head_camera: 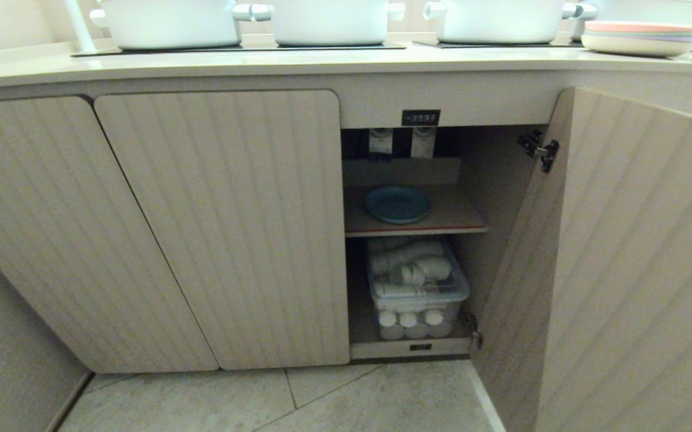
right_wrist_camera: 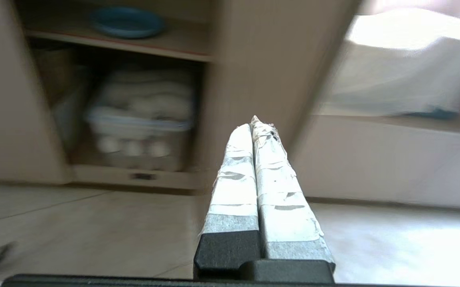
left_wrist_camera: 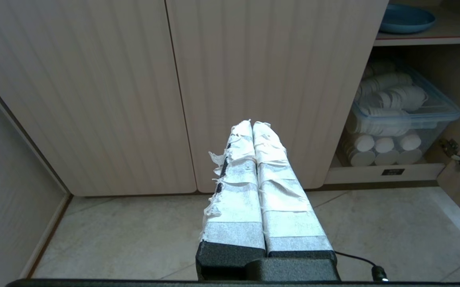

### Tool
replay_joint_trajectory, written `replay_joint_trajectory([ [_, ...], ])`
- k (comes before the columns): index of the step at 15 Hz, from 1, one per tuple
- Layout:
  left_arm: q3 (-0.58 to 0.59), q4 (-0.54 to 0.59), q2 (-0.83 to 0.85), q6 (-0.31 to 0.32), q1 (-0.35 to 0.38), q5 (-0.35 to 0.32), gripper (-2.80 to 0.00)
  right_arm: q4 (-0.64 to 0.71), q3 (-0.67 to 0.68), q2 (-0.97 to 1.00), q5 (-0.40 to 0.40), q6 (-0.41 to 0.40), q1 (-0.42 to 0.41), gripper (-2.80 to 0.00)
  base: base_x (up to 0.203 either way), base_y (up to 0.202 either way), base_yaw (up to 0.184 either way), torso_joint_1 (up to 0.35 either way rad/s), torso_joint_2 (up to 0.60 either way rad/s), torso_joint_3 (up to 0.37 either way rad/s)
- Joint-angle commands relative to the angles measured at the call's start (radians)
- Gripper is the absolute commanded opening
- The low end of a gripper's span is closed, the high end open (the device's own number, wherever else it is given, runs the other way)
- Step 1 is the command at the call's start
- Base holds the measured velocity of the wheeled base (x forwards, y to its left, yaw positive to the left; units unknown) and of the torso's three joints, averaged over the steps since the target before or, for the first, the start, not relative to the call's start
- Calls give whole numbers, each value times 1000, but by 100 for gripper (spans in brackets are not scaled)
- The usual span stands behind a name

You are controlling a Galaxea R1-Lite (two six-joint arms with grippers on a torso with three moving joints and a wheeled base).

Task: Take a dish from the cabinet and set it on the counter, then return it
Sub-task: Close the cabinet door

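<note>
Your right gripper [right_wrist_camera: 254,126] has its taped fingers pressed together, holding nothing, low above the floor tiles [right_wrist_camera: 94,223] in front of the cabinet [head_camera: 219,228]. The dish [right_wrist_camera: 127,22] lies flat on the inner shelf [right_wrist_camera: 174,44], above and to the left of your fingertips, well apart. The open door [right_wrist_camera: 253,71] shows its broad face directly beyond the tips, to the right of the opening. Below the shelf sits a clear bin of white cups [right_wrist_camera: 138,127]. Your left gripper [left_wrist_camera: 252,126] is also closed and empty, facing the shut doors. The counter [head_camera: 333,63] above carries white pots [head_camera: 327,21] and stacked plates [head_camera: 643,37].
</note>
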Motion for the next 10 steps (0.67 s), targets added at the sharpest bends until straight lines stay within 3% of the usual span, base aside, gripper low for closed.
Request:
replay_joint_trajectory([
  [1, 0, 0, 0, 0, 0, 0, -280, 7, -36, 51, -78, -15, -4, -280, 0, 0, 0, 0, 0, 0],
  [3, 0, 0, 0, 0, 0, -1, -280, 13, -67, 99, -156, -23, -16, -280, 0, 0, 0, 0, 0, 0],
  [5, 0, 0, 0, 0, 0, 1, -280, 10, -108, 148, -178, -25, -38, -280, 0, 0, 0, 0, 0, 0],
  [10, 0, 0, 0, 0, 0, 0, -280, -15, -208, 250, -178, -75, -235, -280, 0, 0, 0, 0, 0, 0],
])
